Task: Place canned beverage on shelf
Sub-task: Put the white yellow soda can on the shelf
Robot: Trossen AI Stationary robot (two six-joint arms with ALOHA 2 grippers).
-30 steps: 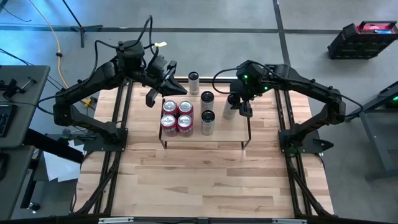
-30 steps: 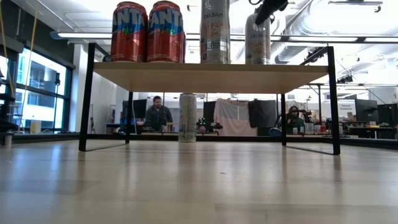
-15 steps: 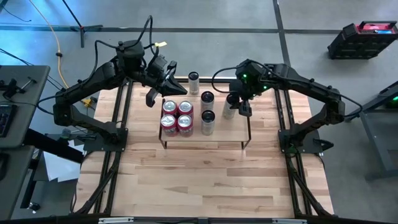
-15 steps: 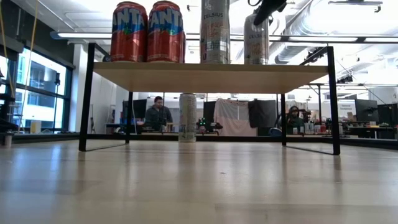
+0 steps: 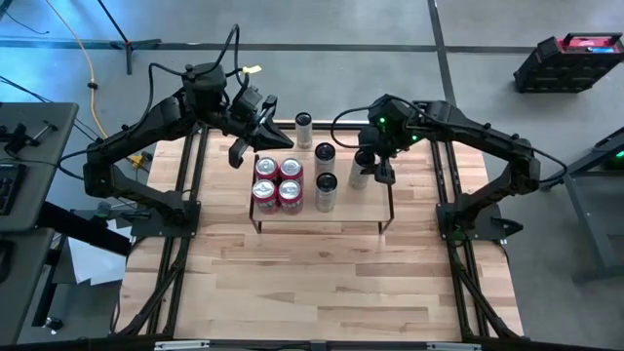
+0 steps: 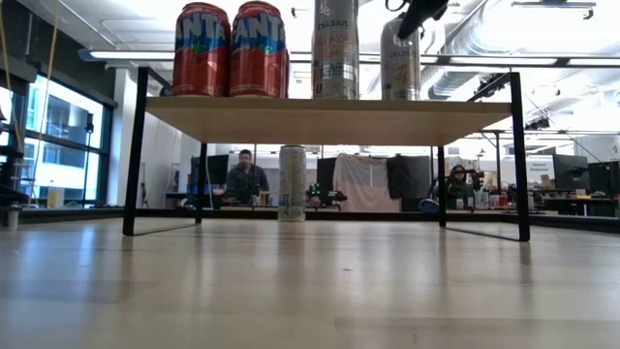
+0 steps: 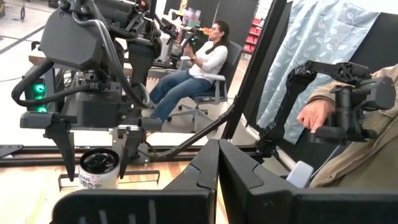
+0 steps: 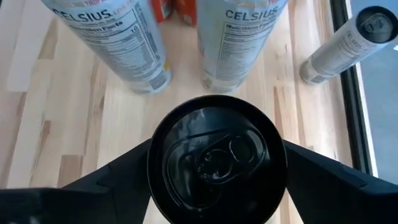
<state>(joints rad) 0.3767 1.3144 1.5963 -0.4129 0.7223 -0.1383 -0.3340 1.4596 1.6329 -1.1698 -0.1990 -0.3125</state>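
Canned beverage, a slim silver Celsius can with a black lid, stands upright on the shelf near its right end rail, between the fingers of the right end effector. The right wrist view looks straight down on the can's black top, with a dark finger at each side of it; the fingers stand spread about the can, and whether they press it or stand just clear of it cannot be told. In the low view the can rests with its base on the light-wood board, and the right end effector's fingertip shows at its top. Two more Celsius cans stand on the shelf to its left, one behind the other, and four red Fanta cans are grouped in a square near the left end. Another slim can stands on the table behind the shelf; in the low view it shows beneath the board. The left end effector hangs closed and empty above the table just behind the shelf's left end. People sit at desks in the room beyond.
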